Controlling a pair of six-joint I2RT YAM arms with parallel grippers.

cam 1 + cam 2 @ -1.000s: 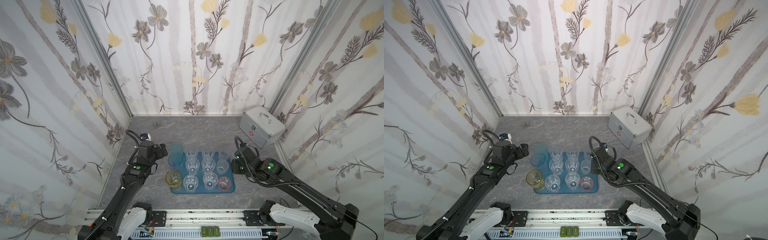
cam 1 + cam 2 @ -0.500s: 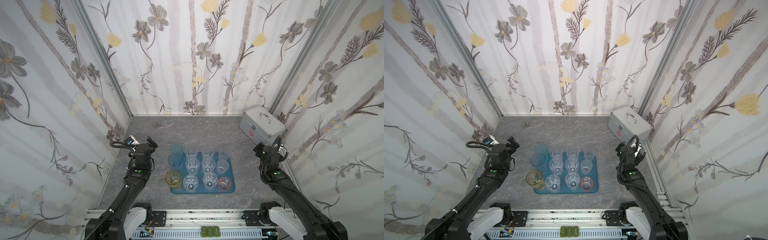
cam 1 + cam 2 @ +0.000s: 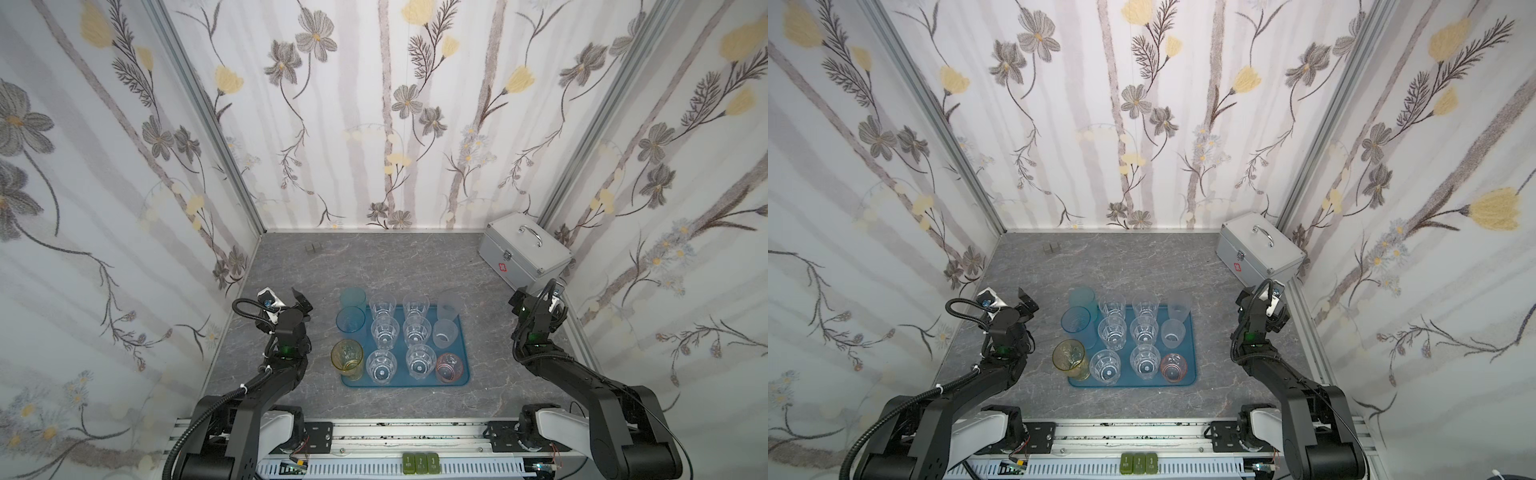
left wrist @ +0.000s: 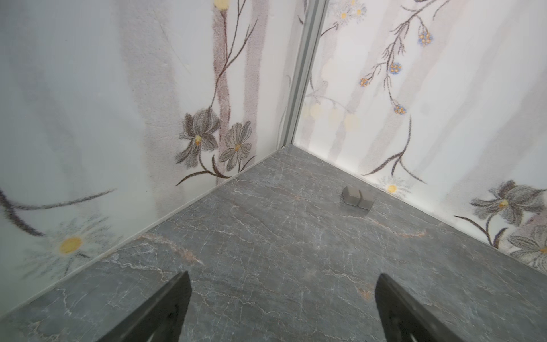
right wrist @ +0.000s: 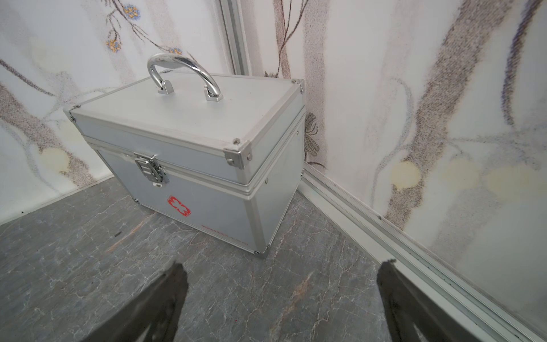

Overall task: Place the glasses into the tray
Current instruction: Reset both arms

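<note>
The teal tray [image 3: 405, 385] [image 3: 1129, 384] lies on the grey table between my two arms. On it stand the glasses: several clear faceted ones [image 3: 415, 332] in the two middle rows, two frosted white ones [image 3: 445, 332] and a pink one [image 3: 449, 368] on the right. Two light blue ones [image 3: 351, 320] and an amber one [image 3: 347, 357] stand along its left rim. My left gripper [image 3: 291, 305] [image 4: 283, 275] is open and empty, left of the tray, facing the far left corner. My right gripper [image 3: 538, 303] [image 5: 283, 263] is open and empty, right of the tray, facing the silver case.
A silver metal case [image 3: 525, 253] [image 5: 189, 154] with a handle stands in the far right corner, close in front of my right gripper. Two small grey cubes [image 3: 312, 248] [image 4: 358, 197] lie near the back wall. Papered walls close in three sides.
Both arms have pulled back from the tray, the left one leftward and the right one rightward. The right gripper has opened wide. No glass has moved.
</note>
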